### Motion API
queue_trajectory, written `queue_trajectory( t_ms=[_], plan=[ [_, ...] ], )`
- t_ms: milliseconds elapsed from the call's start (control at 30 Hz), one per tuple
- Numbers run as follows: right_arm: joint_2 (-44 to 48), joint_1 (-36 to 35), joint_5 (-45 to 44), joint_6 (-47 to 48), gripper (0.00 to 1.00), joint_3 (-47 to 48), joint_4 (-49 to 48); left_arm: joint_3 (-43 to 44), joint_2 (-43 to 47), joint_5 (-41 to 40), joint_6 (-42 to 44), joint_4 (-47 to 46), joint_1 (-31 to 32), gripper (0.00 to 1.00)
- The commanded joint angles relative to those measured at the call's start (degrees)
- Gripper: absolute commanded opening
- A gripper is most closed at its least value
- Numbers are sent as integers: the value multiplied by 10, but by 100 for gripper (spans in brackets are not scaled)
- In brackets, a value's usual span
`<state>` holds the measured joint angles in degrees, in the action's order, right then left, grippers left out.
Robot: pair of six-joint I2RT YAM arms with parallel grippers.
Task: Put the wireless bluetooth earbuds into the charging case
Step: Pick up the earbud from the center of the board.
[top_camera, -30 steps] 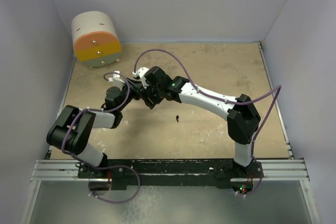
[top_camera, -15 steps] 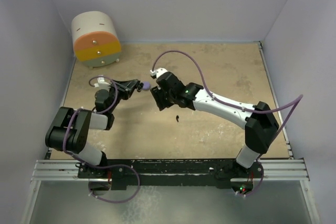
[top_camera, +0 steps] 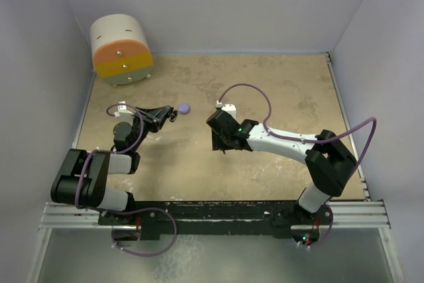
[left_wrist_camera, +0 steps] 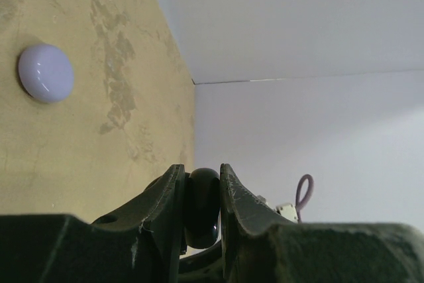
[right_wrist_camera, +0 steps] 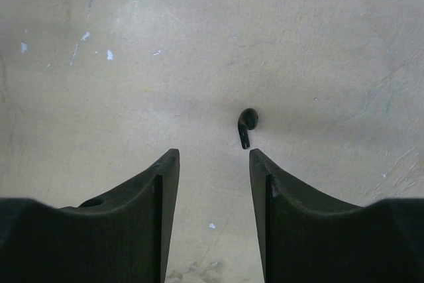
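Observation:
My left gripper (top_camera: pixel 169 116) is shut on a black rounded case (left_wrist_camera: pixel 202 207), held edge-on between its pads, as the left wrist view (left_wrist_camera: pixel 202 178) shows. A pale lavender round case (top_camera: pixel 183 107) lies closed on the table just beyond and right of that gripper; it also shows in the left wrist view (left_wrist_camera: pixel 45 73). One black stemmed earbud (right_wrist_camera: pixel 246 124) lies on the table just ahead of my right gripper's (right_wrist_camera: pixel 212 155) right fingertip. The right gripper (top_camera: pixel 220 142) is open, empty and low over the table's middle. The earbud is mostly hidden in the top view. No other earbuds show.
A white cylinder with orange and yellow front drawers (top_camera: pixel 121 50) stands at the back left corner. Pale walls close the table (top_camera: pixel 285 91) on the left, back and right. Purple cables loop above both wrists.
The two grippers, close together a second ago, have parted. The right gripper has swung back right and nearer, over the black earbud. The left gripper has pulled left; the lavender case now lies on the table.

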<state>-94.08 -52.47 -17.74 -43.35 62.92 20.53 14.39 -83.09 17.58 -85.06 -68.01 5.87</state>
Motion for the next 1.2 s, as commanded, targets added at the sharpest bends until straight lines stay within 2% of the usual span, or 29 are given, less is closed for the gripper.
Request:
queue_trajectory(
  t_ms=[0, 167, 833, 1167],
  plan=[
    [7, 2, -29, -41, 48, -12, -27, -16, 48, 19, 9, -10, 0, 0],
    [-17, 4, -34, -31, 46, -14, -31, -22, 76, 22, 27, 26, 0, 0],
    [-53, 30, -22, -9, 43, -52, -88, -38, 79, 26, 40, 33, 0, 0],
    [-65, 30, -11, -6, 37, -67, -105, -45, 75, 23, 45, 32, 0, 0]
  ],
)
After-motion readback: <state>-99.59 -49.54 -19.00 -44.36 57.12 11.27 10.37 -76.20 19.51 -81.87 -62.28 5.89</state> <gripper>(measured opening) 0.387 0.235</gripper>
